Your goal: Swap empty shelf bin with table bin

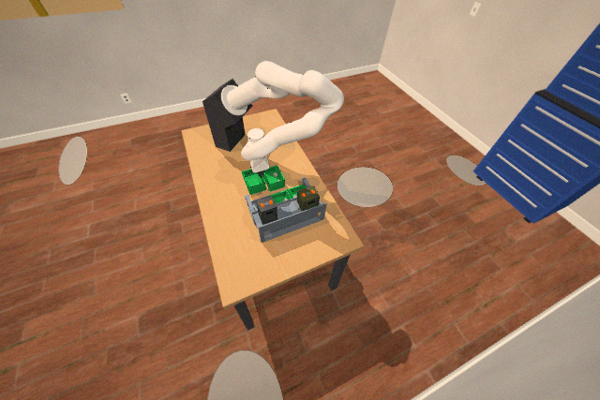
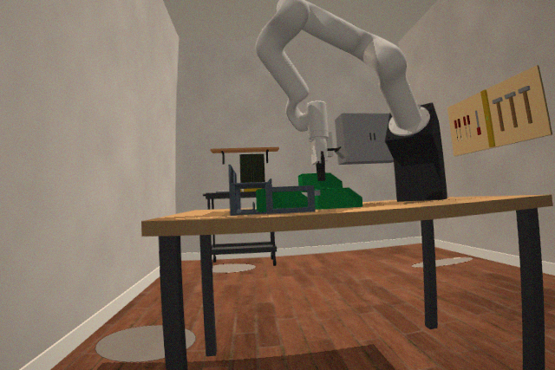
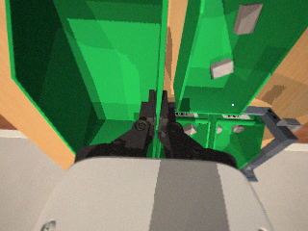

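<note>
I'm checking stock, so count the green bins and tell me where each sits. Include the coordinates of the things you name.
4 visible: an empty bin [image 1: 254, 181] [image 2: 319, 179] [image 3: 111, 53] in the gripper [image 1: 262, 174] [image 2: 321, 178] [image 3: 157, 100]; a bin with parts [image 1: 276, 179] [image 2: 342, 197] [image 3: 212, 48] beside it; two on the shelf [image 1: 290, 216] [image 2: 269, 197] [image 3: 276, 132]. More may be hidden.

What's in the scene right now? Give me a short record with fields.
Gripper: black two-finger gripper, shut on a side wall
Held: empty green open-front bin
Held bin height: appears raised above its neighbour
Neighbour: green open-front bin with grey parts, on the wooden table
Shelf: blue-grey frame
On shelf: green bins and two dark boxes with orange pieces on top
Empty bin placed: no
</note>
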Tool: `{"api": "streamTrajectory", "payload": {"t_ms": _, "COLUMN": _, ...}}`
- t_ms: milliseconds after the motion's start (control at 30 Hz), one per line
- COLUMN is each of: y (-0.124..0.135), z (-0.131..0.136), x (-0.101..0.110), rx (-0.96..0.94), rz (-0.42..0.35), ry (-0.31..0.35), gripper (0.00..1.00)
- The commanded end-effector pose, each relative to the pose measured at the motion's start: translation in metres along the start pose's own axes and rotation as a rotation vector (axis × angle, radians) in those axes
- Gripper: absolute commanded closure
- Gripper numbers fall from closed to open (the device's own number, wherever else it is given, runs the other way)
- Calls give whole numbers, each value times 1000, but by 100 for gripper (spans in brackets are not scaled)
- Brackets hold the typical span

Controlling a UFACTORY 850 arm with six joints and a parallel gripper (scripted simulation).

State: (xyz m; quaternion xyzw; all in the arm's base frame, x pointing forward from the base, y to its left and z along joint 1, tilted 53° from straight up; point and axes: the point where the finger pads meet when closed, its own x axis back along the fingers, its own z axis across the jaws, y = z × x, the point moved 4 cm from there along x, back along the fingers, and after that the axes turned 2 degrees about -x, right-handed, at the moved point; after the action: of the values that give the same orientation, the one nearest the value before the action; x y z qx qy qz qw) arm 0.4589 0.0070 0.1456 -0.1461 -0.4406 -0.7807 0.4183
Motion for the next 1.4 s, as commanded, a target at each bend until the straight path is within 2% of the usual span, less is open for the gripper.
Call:
{"api": "streamTrajectory", "payload": {"t_ms": 0, "y": 0, "z": 0, "x": 4, "rx": 0, "rz": 0, "ry": 0, "gripper": 100}}
{"api": "streamTrajectory", "payload": {"t_ms": 333, "y": 0, "z": 0, "x": 17, "rx": 0, "rz": 0, "ry": 0, "gripper": 100}}
{"api": "streamTrajectory", "payload": {"t_ms": 1100, "y": 0, "z": 1, "x": 18, "rx": 0, "rz": 0, "ry": 0, "gripper": 100}}
{"api": "streamTrajectory", "payload": {"t_ms": 1367, "y": -4, "z": 26, "x": 18, "rx": 0, "rz": 0, "ry": 0, "gripper": 100}}
